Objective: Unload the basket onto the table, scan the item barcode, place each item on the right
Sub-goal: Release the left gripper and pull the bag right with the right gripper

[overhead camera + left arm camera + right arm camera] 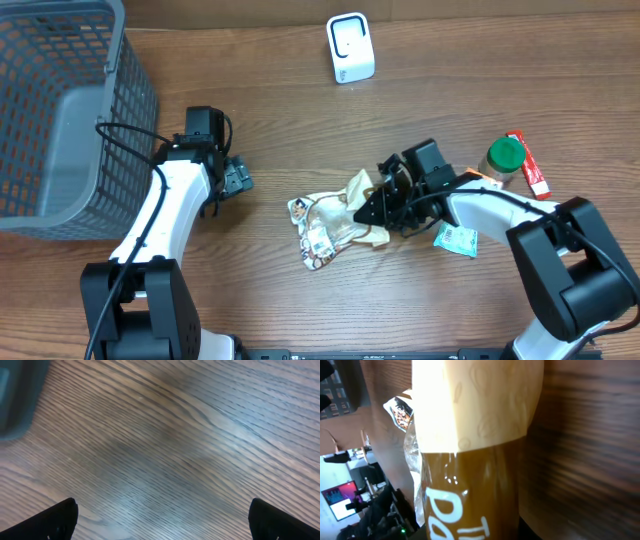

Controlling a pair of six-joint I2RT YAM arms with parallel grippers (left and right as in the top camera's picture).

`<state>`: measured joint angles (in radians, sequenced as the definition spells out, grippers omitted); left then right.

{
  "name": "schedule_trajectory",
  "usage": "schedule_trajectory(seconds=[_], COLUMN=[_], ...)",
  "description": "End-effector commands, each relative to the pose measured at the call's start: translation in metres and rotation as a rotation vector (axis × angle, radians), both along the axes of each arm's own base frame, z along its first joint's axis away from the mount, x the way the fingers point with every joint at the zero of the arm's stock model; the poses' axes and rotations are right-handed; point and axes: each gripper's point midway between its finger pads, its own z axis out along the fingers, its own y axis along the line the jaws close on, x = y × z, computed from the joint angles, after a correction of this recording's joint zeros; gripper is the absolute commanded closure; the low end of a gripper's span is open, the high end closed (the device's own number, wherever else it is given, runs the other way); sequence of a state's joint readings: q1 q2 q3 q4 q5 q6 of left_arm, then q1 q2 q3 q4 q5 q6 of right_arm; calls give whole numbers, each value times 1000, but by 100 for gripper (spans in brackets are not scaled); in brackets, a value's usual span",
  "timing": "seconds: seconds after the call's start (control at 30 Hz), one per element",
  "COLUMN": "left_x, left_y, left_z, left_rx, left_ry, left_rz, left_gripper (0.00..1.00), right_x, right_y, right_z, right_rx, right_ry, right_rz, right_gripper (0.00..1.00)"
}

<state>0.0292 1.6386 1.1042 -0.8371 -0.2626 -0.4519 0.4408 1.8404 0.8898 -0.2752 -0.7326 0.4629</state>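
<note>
A brown and cream packet [470, 460] with white lettering fills the right wrist view, and my right gripper [475, 532] is shut on it. From overhead that gripper [378, 208] holds the packet [360, 186], a crumpled cream printed pouch [322, 232], by its edge, low over the table. The white barcode scanner [350, 47] stands at the back centre, well away from the packet. My left gripper [238, 178] is to the left of the pouch. Its jaws [162, 520] stand wide open over bare wood with nothing between them.
A grey mesh basket [60, 120] fills the far left. Behind my right arm stand a green-lidded jar [505, 158] and a red packet [533, 168]. A small teal and white packet [457, 238] lies under that arm.
</note>
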Motion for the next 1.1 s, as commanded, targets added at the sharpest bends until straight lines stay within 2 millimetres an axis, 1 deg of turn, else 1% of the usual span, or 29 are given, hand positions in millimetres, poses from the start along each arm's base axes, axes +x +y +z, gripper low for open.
schedule_trajectory(seconds=[0.0,0.1,0.13,0.17,0.2,0.3,0.37,0.5,0.57,0.6,0.7,0.73,0.77,0.8,0.97,1.07], left_x=[1,0,1,3,6,16,27,33,33,33,33,33,33,33,33,33], left_y=[16,19,19,17,14,-4,-21,-23,-23,-23,-23,-23,-23,-23,-23,-23], left_z=[8,7,7,7,5,-1,-3,-2,-2,-2,-2,-2,-2,-2,-2,-2], left_rx=[64,64,68,67,51,-35,-110,-117,-117,-117,-117,-117,-117,-117,-117,-117], left_ry=[-11,-7,1,6,6,-10,-44,-68,-70,-69,-70,-70,-70,-70,-70,-70], left_rz=[19,20,-14,-49,-99,-207,-305,-311,-311,-311,-311,-311,-311,-311,-311,-311], left_gripper=[1,0,0,0,0,0,0,0,0,0,0,1,0,1,0,0], right_x=[8,10,10,10,11,11,9,9,9,9,9,9,9,9,11,16], right_y=[-10,-18,-21,-24,-29,-39,-43,-43,-43,-43,-43,-42,-42,-42,-42,-39], right_z=[29,57,66,71,80,92,100,101,101,101,101,101,101,101,102,108], right_rx=[32,45,48,44,32,-7,-19,-18,-18,-18,-18,-17,-17,-17,-15,6], right_ry=[-129,-217,-247,-262,-292,-330,-349,-350,-351,-351,-350,-351,-351,-351,-360,-400], right_rz=[38,53,58,53,46,17,9,9,8,8,9,9,9,9,8,15], right_gripper=[96,96,96,96,96,96,96,96,83,78,78,80,91,96,96,96])
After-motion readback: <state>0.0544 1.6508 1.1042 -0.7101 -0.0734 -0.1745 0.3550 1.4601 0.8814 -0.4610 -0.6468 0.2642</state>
